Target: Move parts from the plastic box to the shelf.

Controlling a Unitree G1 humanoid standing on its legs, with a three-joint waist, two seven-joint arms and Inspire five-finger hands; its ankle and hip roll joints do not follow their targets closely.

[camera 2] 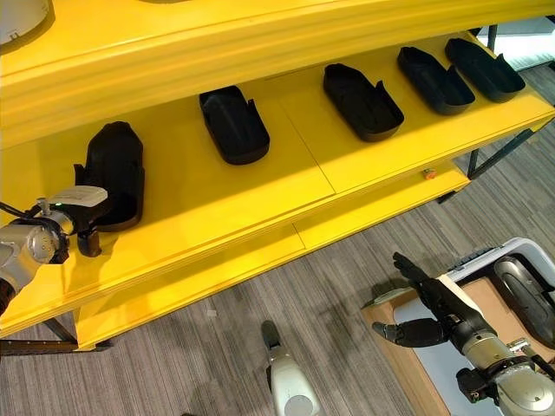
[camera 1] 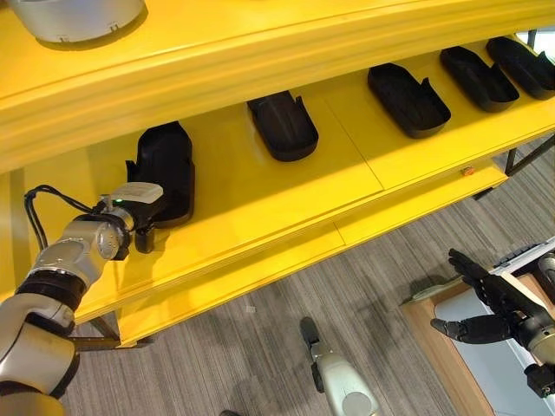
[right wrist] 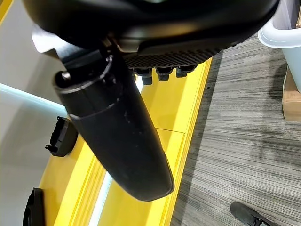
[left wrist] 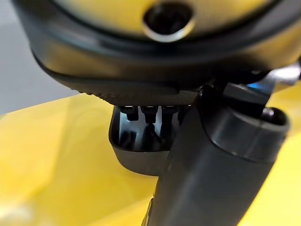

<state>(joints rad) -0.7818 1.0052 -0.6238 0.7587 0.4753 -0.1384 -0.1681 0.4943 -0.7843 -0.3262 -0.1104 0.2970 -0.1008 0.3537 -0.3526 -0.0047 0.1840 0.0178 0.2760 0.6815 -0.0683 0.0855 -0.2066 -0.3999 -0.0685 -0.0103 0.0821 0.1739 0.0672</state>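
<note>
Several black moulded parts lie in a row on the yellow shelf [camera 1: 260,204]. My left hand [camera 1: 141,227] is moving at the near end of the leftmost part [camera 1: 165,165], its fingers straight and its thumb pointing down beside it. In the left wrist view that part [left wrist: 138,148] sits on the shelf just past my fingers, with nothing round it. My right hand [camera 2: 431,319] hangs open and empty above the floor, next to the white plastic box [camera 2: 486,256] at the lower right. A dark part [camera 2: 531,295] lies in the box.
An upper yellow shelf board [camera 1: 260,52] overhangs the row and carries a pale round thing [camera 1: 78,17]. The box stands on a wooden board [camera 1: 438,351]. A small orange tag [camera 1: 468,171] sits on the shelf's front edge. Grey striped floor [camera 1: 373,260] lies in front.
</note>
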